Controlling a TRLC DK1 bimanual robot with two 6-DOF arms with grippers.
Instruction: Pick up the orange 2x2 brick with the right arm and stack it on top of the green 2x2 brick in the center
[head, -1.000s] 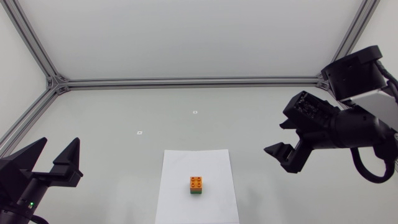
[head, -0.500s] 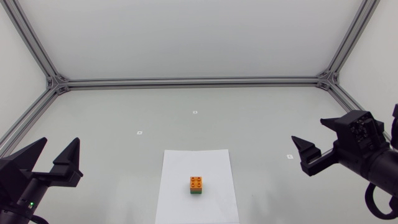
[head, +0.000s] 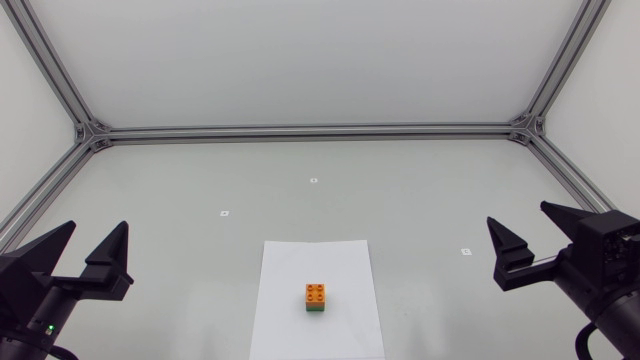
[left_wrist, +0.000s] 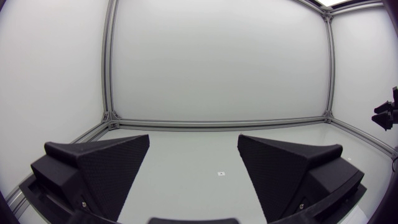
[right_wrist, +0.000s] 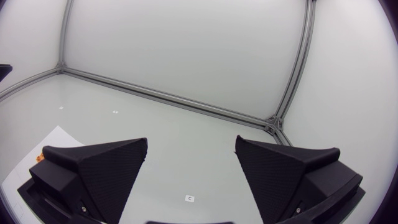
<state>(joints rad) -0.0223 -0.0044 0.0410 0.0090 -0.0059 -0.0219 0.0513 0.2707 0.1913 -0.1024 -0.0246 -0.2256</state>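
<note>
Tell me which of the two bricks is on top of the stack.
The orange 2x2 brick. Its studded top faces up with nothing on it. The green 2x2 brick shows only as a thin strip beneath it, resting on the white sheet.

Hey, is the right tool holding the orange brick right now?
No, the orange brick sits on top of the green brick, while the right tool is open and empty.

Orange 2x2 brick (head: 316, 292): four studs up, seated squarely on top of the green 2x2 brick (head: 316, 309), the two touching and flush. Of the green brick only a narrow front face shows beneath. The stack stands upright at the middle of a white sheet (head: 285, 300), toward 6 o'clock of the table's centre in the head view.
</note>
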